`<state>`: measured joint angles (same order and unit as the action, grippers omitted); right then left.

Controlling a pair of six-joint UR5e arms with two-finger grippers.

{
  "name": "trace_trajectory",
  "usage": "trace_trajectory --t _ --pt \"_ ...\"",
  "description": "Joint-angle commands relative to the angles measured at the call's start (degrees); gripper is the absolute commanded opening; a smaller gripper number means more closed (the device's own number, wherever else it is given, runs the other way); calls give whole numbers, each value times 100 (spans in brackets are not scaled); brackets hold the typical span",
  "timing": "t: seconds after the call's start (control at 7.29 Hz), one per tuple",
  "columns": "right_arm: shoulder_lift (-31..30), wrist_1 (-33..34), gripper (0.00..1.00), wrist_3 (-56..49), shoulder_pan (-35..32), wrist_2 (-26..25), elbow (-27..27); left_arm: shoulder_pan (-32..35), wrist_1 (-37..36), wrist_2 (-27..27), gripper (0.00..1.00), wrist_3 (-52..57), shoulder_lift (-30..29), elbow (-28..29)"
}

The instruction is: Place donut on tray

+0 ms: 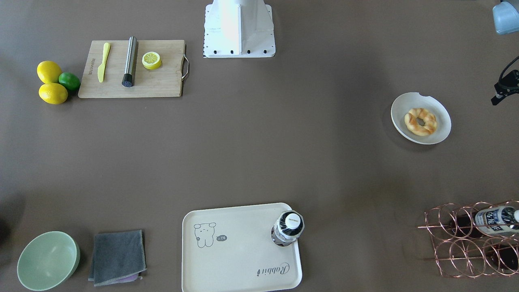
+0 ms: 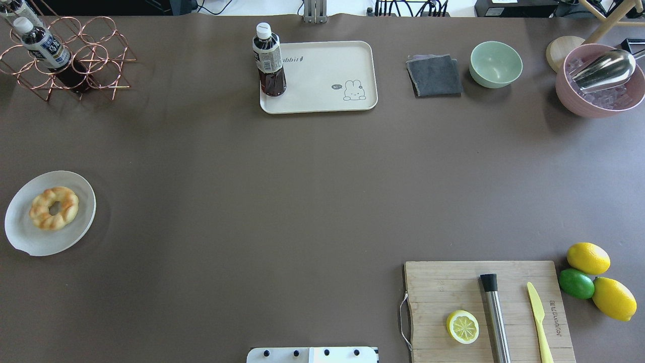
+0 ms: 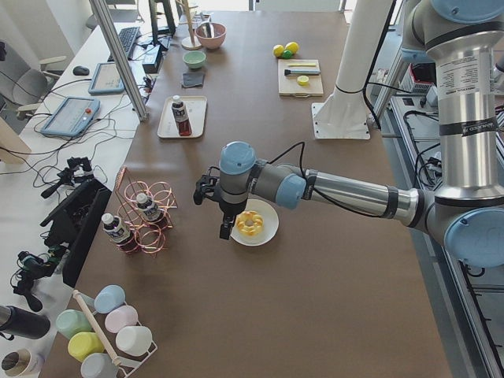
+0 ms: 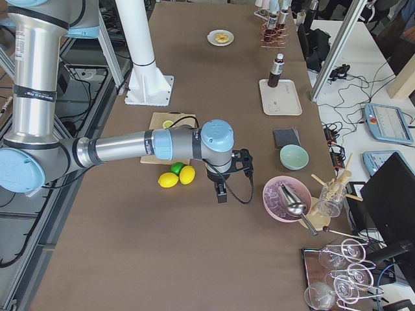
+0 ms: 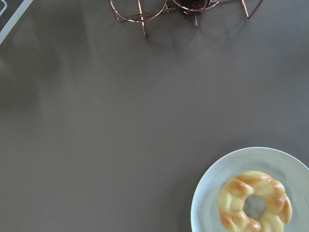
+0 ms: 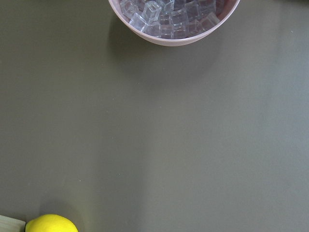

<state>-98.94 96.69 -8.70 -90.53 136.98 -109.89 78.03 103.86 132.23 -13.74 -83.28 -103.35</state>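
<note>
The donut, a golden braided ring, lies on a round white notched plate at my left side of the table; it also shows in the overhead view and the left wrist view. The cream tray lies at the far edge with a dark drink bottle standing on its left corner. My left gripper hangs just beside the plate, toward the wire rack; I cannot tell whether it is open. My right gripper hangs over bare table between the lemons and the pink bowl; I cannot tell its state.
A copper wire rack with bottles stands at the far left. A grey cloth, a green bowl and a pink bowl of ice sit far right. A cutting board with lemon half, muddler and knife, plus lemons, lies near right.
</note>
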Motion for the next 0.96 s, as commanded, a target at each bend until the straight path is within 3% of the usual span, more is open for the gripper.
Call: trace_trajectory --t 0.0,0.41,0.82 --pt "-2 -1 100 9 0 4 20 -446 518 30 91 -629 -74 559" --pt "-11 -1 100 35 9 13 29 -1033 1880 -13 82 -1707 -65 1211" --pt "-11 -1 100 18 9 13 29 -1420 2971 -197 81 -2340 -65 1801"
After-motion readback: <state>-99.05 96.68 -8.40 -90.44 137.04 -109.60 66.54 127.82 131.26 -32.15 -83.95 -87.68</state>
